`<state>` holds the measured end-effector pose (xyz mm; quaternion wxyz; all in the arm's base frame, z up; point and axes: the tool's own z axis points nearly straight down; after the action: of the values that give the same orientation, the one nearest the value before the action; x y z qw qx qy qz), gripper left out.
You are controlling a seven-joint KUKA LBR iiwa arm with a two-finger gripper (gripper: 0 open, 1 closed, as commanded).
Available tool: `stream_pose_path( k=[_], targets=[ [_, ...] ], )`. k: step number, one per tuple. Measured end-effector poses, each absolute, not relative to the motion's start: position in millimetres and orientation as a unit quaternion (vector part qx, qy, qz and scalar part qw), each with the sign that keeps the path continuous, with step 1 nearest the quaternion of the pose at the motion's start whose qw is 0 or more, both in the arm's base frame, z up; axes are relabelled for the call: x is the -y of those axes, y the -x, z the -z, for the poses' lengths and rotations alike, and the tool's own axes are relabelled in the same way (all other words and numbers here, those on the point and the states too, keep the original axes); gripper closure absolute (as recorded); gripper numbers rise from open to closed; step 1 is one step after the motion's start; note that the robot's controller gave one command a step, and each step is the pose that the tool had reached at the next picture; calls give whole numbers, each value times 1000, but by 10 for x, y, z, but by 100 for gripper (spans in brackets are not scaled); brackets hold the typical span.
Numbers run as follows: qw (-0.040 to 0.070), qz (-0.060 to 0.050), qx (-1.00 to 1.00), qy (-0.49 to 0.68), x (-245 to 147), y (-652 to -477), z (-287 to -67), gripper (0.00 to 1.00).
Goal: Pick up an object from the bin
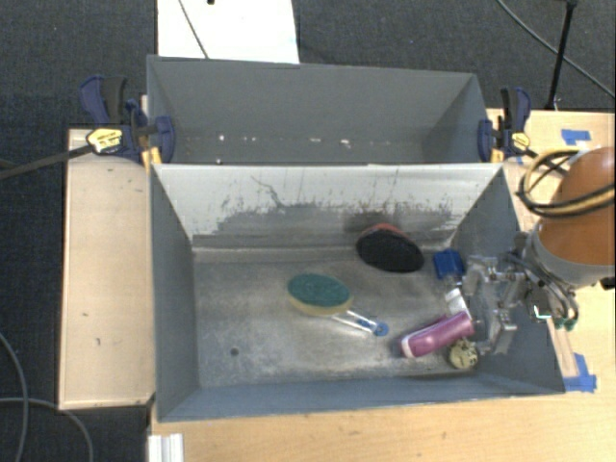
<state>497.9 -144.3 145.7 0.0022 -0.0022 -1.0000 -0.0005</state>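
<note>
A magenta-purple, tube-shaped thing [433,337] is seen on the floor of the bin [241,354], near the right front corner. It is laid on its side, slanted a little, with its right end raised towards the back. The gripper [489,314] is found just beside this right end; if they are touching cannot be decided. Whether the gripper is open or closed, and whether something is held by it, cannot be told. A small yellowish thing [464,356] is placed just beside the same end, and a blue block [445,264] lies further back.
</note>
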Motion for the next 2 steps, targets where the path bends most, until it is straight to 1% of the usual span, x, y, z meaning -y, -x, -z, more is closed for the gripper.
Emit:
stream_pose_path(
  k=[1, 2],
  targets=[
    [1, 2, 999, 40, 1321, -4971, -711, 0],
    [0, 2, 999, 36, 1327, -4984, -758, 100]
  ],
)
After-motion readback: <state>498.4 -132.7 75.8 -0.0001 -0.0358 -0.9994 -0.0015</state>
